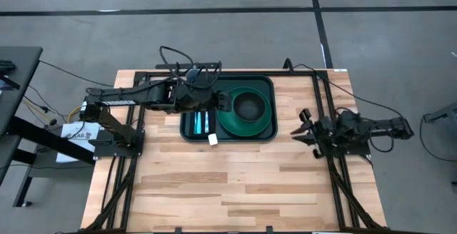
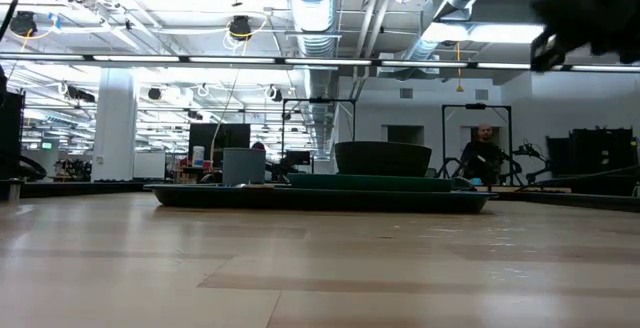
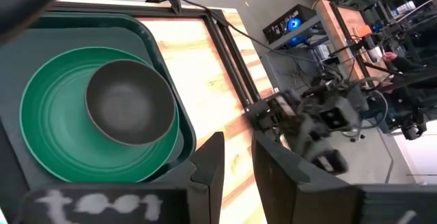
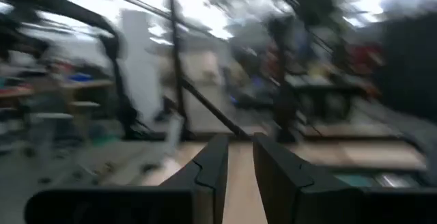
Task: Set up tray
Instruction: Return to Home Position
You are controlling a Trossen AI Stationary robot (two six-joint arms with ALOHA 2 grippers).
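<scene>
The dark green tray [image 1: 265, 84] lies at the table's far middle. On it rest a round green plate [image 1: 227, 123] with a dark bowl [image 1: 248, 107] in it, and a black napkin [image 1: 191, 125] with light cutlery [image 1: 203, 123] to the plate's left. My left gripper [image 3: 236, 157] hovers over the tray beside the bowl [image 3: 130, 101], slightly open and holding nothing. My right gripper [image 4: 236, 157] is also slightly open and holds nothing. It hangs above the table's right side [image 1: 303, 127], well clear of the tray [image 2: 320, 196].
A small white card [image 1: 213, 140] sits at the tray's near rim. Black frame rails [image 1: 325, 113] run along the table's left and right sides. Bare wood [image 1: 228, 184] stretches from the tray to the near edge. A person [image 2: 484, 153] stands in the room beyond the table.
</scene>
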